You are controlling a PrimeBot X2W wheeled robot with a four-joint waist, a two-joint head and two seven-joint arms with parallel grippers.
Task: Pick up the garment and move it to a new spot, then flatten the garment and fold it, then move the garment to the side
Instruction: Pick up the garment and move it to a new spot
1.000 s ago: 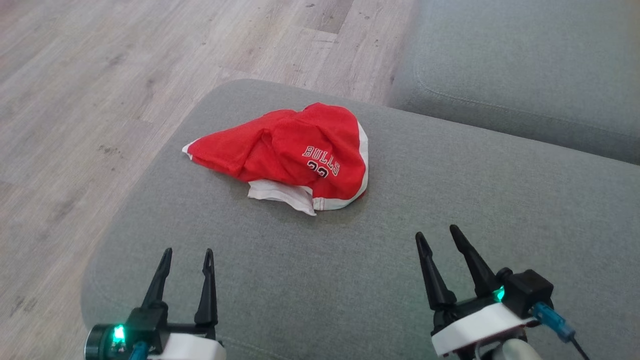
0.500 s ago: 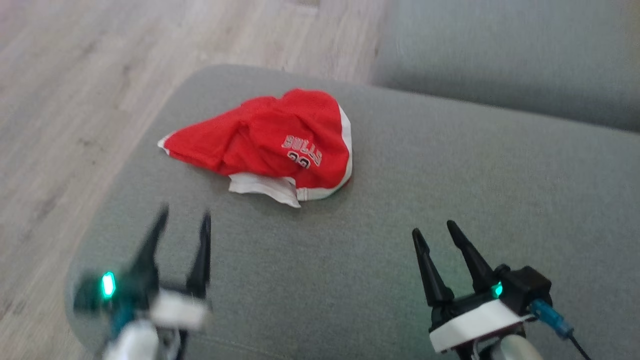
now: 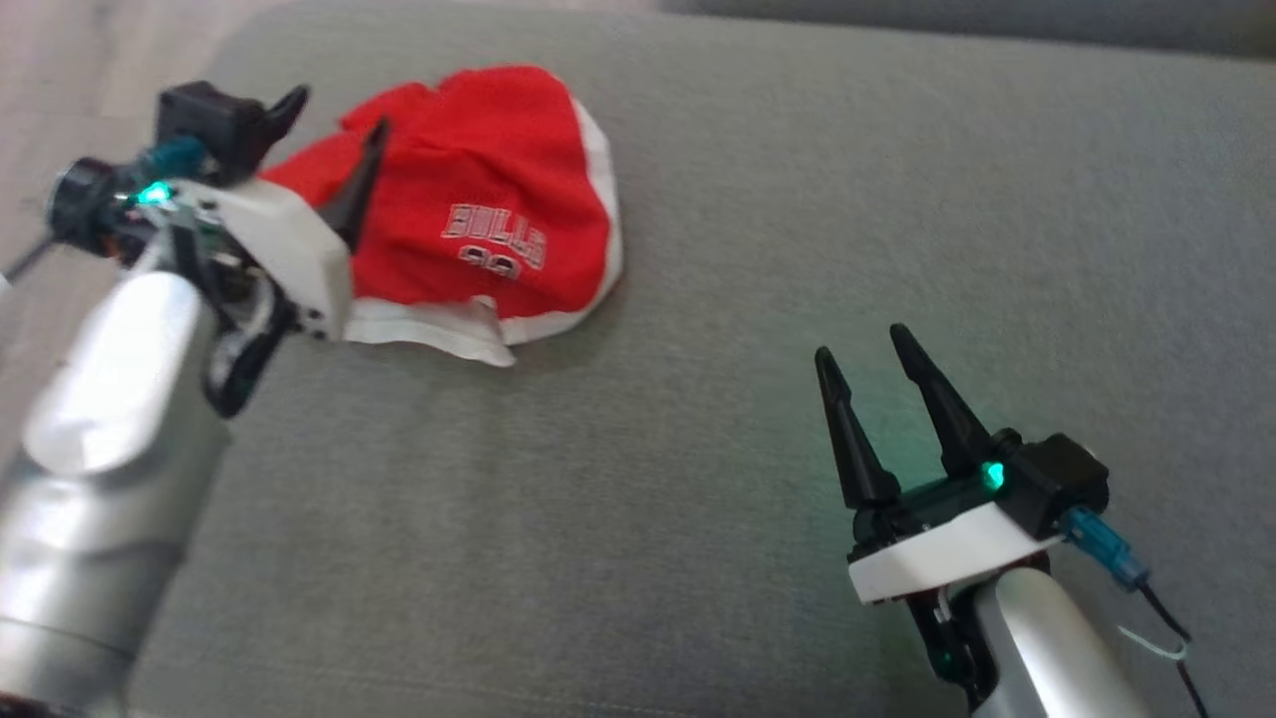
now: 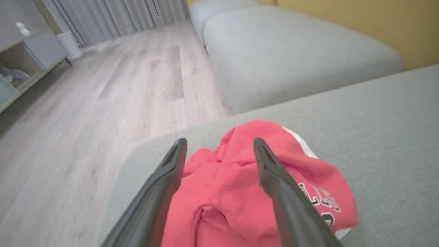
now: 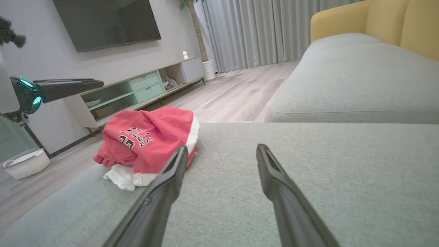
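Looking first at the garment (image 3: 469,199), we see a red jersey with white trim and lettering, crumpled in a loose heap in the upper left of the head view, near the rounded corner of the grey cushion (image 3: 698,479). We judge it light, soft and limp: it will sag and unfold when lifted, and a shallow pinch may slip off. A raised fold on the red hump, or the white hem (image 3: 429,334) at the heap's lower edge, looks the surest place to bite. Our left end effector (image 3: 339,110) hovers over the heap's left side with its jaws spread apart and nothing between them. In the left wrist view it straddles the red crest, though we cannot tell whether the tips touch the cloth. Our right end effector (image 3: 859,343) sits in the lower right, well apart from the garment, likewise released and empty. Nothing lies between either end effector and the garment. The wooden floor (image 4: 120,103) lies just past the cushion's edge, so a fumbled lift could spill the cloth over. A second grey cushion (image 4: 291,55) stands across the gap.
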